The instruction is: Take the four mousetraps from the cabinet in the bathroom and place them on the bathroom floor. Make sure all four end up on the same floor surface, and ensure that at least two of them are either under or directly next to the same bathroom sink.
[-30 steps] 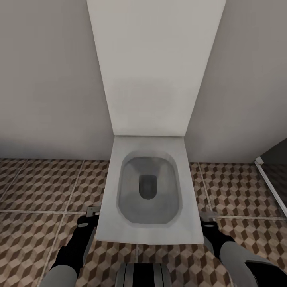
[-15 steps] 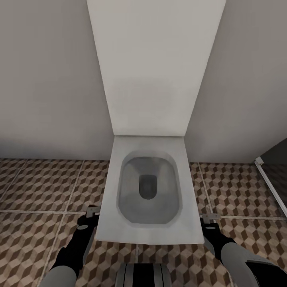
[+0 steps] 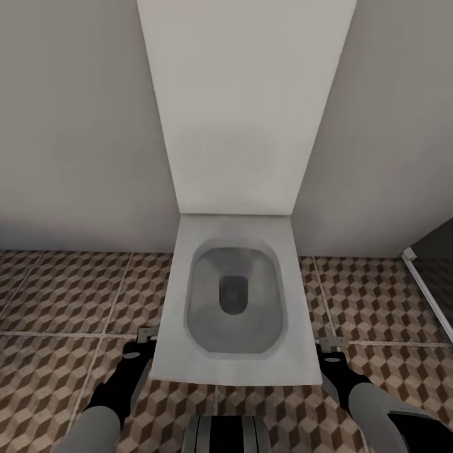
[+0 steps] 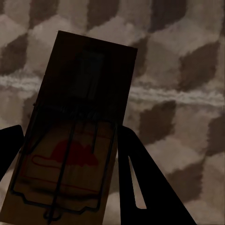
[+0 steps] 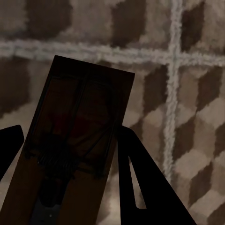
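Each gripper holds one mousetrap over the cube-patterned bathroom floor (image 3: 56,302). In the left wrist view, a wooden mousetrap (image 4: 89,79) with dark wire and a red mark sits between the dark fingers (image 4: 140,178) of my left gripper (image 4: 70,150), which is shut on it. The right wrist view shows a second mousetrap (image 5: 79,131) held the same way in my right gripper (image 5: 70,150). From the head view, the left gripper (image 3: 145,337) hangs low beside the toilet's left front corner. The right gripper (image 3: 331,346) is at the right front corner. The cabinet and bathroom sink are out of view.
A white toilet (image 3: 179,352) with its lid raised against the grey wall (image 3: 69,126) stands directly ahead between my arms. A dark doorway or frame edge (image 3: 428,296) is at the right. Open tiled floor lies on both sides of the toilet.
The left forearm has shifted slightly; the right gripper has settled a little lower beside the toilet. Both mousetraps remain held.
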